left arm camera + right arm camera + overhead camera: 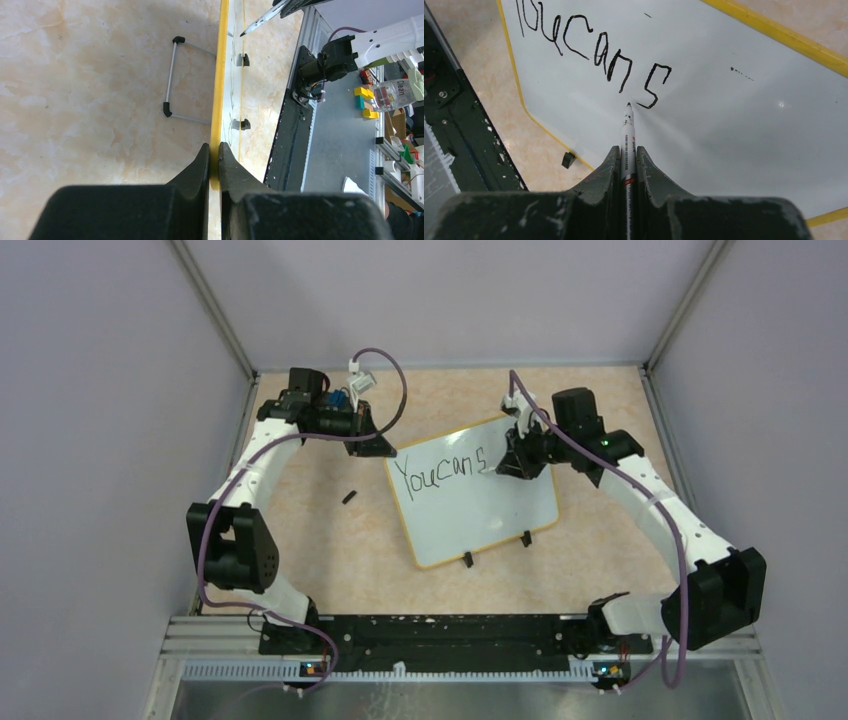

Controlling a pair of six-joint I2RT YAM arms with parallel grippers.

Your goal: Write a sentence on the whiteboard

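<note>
The whiteboard (480, 510) lies tilted on the table, white with a yellow rim (218, 95) and black clip feet. My left gripper (378, 447) (214, 150) is shut on its far-left corner, rim pinched between the fingers. Black lettering, the sentence (440, 473) (594, 47), reads "You can s". My right gripper (505, 466) (626, 152) is shut on a white marker (627, 135). Its black tip (628, 104) sits just left of the foot of the "s", a little off the board surface. The marker (262, 19) also shows at the top of the left wrist view.
A small black marker cap (348, 497) lies on the tan tabletop left of the board. A wire stand (172, 75) shows behind the board in the left wrist view. The black base rail (430, 632) runs along the near edge; grey walls enclose the table.
</note>
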